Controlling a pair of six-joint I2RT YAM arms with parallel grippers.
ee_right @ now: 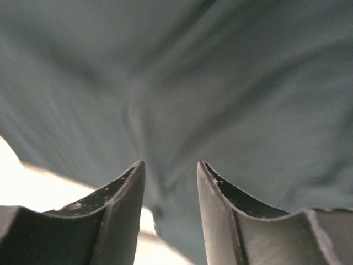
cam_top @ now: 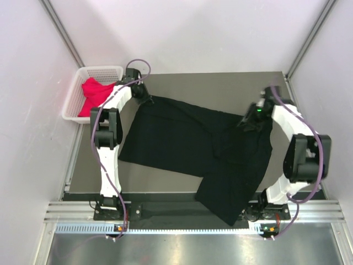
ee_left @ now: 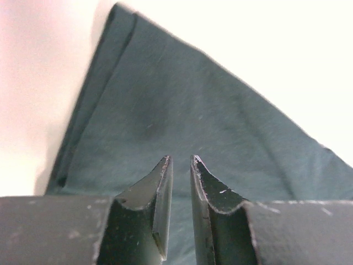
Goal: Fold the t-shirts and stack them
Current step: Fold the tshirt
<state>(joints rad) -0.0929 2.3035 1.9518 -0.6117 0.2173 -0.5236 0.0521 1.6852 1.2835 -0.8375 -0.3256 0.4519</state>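
Note:
The large black t-shirt (cam_top: 176, 138) lies spread across the table, and one part hangs over the near edge. My left gripper (cam_top: 144, 95) hovers over its back left corner. In the left wrist view the jaws (ee_left: 180, 158) stand a narrow gap apart with nothing between them, above flat cloth (ee_left: 165, 99). My right gripper (cam_top: 246, 120) is at the shirt's right part. In the right wrist view (ee_right: 170, 163) creases in the cloth (ee_right: 220, 83) run together into a bunch between the open jaws. The red-pink t-shirt (cam_top: 95, 93) lies crumpled in the basket.
The white lattice basket (cam_top: 99, 68) stands off the table's back left corner, against the left wall. Bare grey table (cam_top: 220, 88) shows behind the shirt. Walls close in on the left, back and right.

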